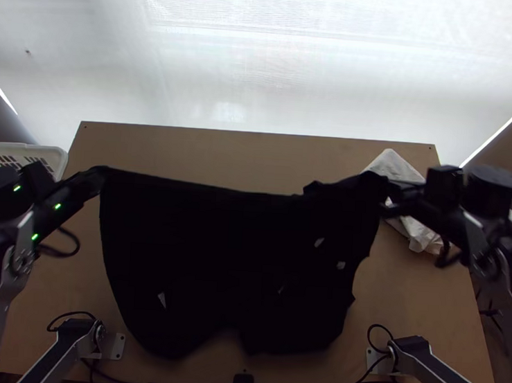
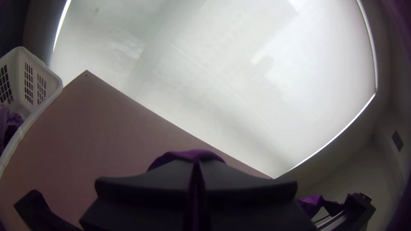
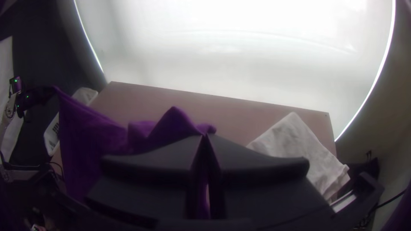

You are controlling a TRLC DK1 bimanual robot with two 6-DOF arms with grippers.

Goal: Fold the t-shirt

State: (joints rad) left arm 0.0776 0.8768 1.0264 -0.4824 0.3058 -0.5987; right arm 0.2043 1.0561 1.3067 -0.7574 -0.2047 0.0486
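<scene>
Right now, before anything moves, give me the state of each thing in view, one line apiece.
Left gripper: shut on the t-shirt.
Right gripper: shut on the t-shirt.
T-shirt: unfolded, hanging between both grippers, bunched near the right one.
White cloth: lying wrinkled on the table, far right.
White basket: upright at the table's left, purple cloth inside.

- A brown, flat-topped wooden counter (image 1: 210, 154), with small dark dots at its far corners.
- A white cloth (image 1: 389, 163) near the far right corner, folded in layers, its nearer end rumpled.
- Pale metal plates, left (image 1: 117, 347) and right (image 1: 376, 363), toward the near edge.
- Black cables looping beside both plates.
- A small black device (image 1: 243, 382) at the middle of the near edge.
</scene>
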